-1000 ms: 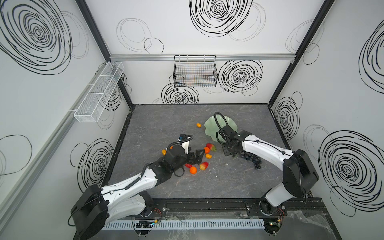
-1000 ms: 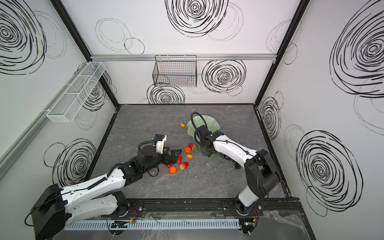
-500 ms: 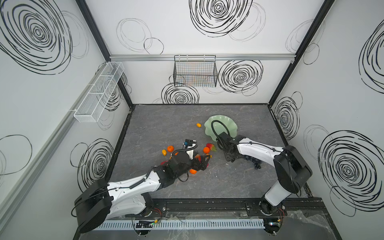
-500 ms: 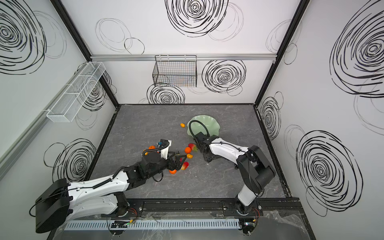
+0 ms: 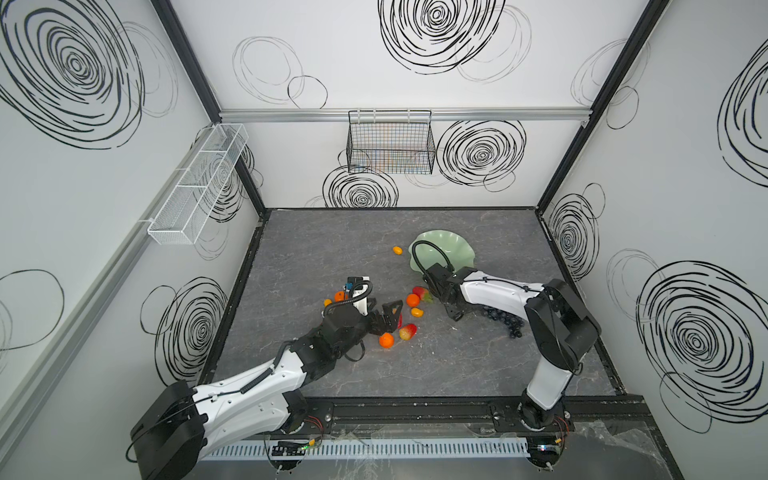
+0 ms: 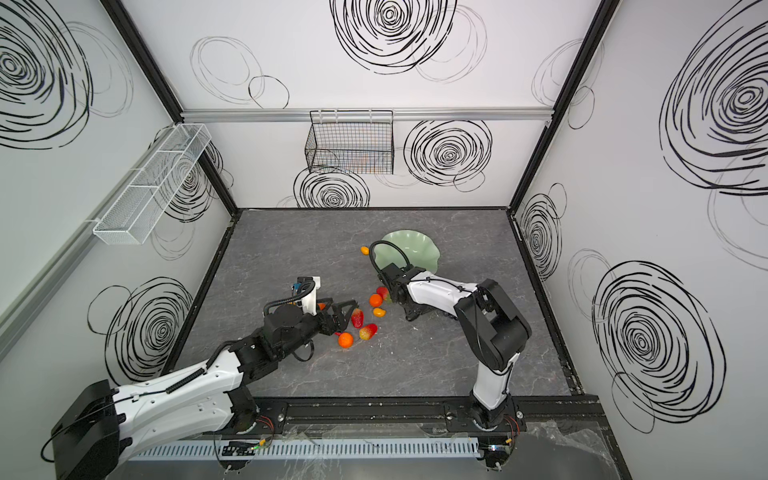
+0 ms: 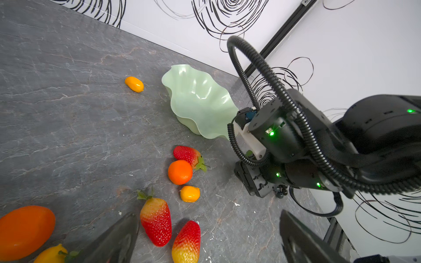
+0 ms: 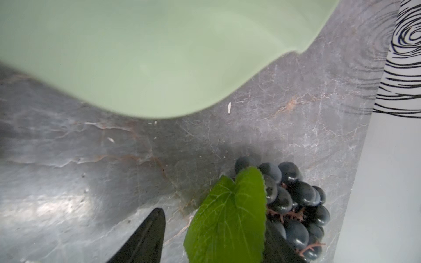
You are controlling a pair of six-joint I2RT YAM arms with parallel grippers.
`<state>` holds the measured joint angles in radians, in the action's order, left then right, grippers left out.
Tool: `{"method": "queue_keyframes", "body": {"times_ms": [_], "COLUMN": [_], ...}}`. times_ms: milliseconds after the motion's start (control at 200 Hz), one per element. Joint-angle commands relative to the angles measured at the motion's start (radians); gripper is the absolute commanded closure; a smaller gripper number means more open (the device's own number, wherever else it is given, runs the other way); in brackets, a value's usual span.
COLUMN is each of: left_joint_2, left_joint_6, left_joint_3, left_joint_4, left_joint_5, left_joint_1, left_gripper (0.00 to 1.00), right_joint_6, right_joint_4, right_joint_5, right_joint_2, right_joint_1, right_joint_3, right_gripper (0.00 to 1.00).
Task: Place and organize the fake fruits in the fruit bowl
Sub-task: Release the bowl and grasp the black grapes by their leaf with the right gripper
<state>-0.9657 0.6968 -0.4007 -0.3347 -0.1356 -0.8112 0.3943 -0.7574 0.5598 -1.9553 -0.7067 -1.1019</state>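
Two robot arms reach over a grey stone-look tabletop (image 5: 324, 249) w/ plastic fruit scattered on it. The left pincer (image 7: 208, 216) is spread wide & grasps nothing. A red strawberry (image 7: 157, 220) & a red-yellow strawberry (image 7: 186, 241) lie on the table btwn its fingers, close to one finger, w/ bare table beside the other. Just outside that near finger sits a big tangerine (image 7: 25, 230). Ahead of this pincer are a kumquat (image 7: 189, 193) & a small tangerine (image 7: 180, 172) touching a third strawberry (image 7: 186, 154). Past them is the pale green bowl (image 7: 198, 102), empty, its wavy rim clear of all fruit. A lone kumquat (image 7: 134, 84) lies beside the bowl w/ wide bare table around it. The right pincer (image 8: 214, 227) is low at the table, fingers apart, gripping nothing. The green leaf (image 8: 227, 216) of the grape bunch (image 8: 296, 200) lies btwn them, w/ a gap to one finger. The grapes sit just beside that pincer, near the table's edge at the white wall (image 8: 387, 182). The bowl's rim is close ahead, w/ a strip of bare table btwn rim & grapes.
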Motion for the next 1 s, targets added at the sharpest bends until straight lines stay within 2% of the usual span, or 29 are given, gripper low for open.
{"method": "queue_keyframes", "body": {"times_ms": [0, 350, 880, 996], "left_joint_2": [-0.008, -0.037, -0.065, -0.068], "left_joint_6": [0.015, 0.032, 0.038, 0.035], "left_joint_3": [-0.004, 0.0, -0.006, -0.008], "left_joint_4": [-0.026, -0.065, -0.093, -0.093], "left_joint_5": [0.022, 0.052, 0.066, 0.06], "left_joint_1": [0.006, 0.011, 0.007, 0.009], "left_gripper": [0.01, 0.01, 0.01, 0.0], "right_joint_6": [-0.006, 0.002, 0.031, 0.031], "right_joint_4": [-0.022, -0.042, -0.051, -0.043], "right_joint_5": [0.057, 0.131, 0.167, 0.161], "right_joint_2": [-0.032, -0.093, -0.09, -0.08], "right_joint_1": [-0.002, 0.001, 0.027, 0.031], "right_joint_3": [-0.033, -0.05, -0.043, -0.038], "right_gripper": [0.38, 0.44, 0.81, 0.84]}}
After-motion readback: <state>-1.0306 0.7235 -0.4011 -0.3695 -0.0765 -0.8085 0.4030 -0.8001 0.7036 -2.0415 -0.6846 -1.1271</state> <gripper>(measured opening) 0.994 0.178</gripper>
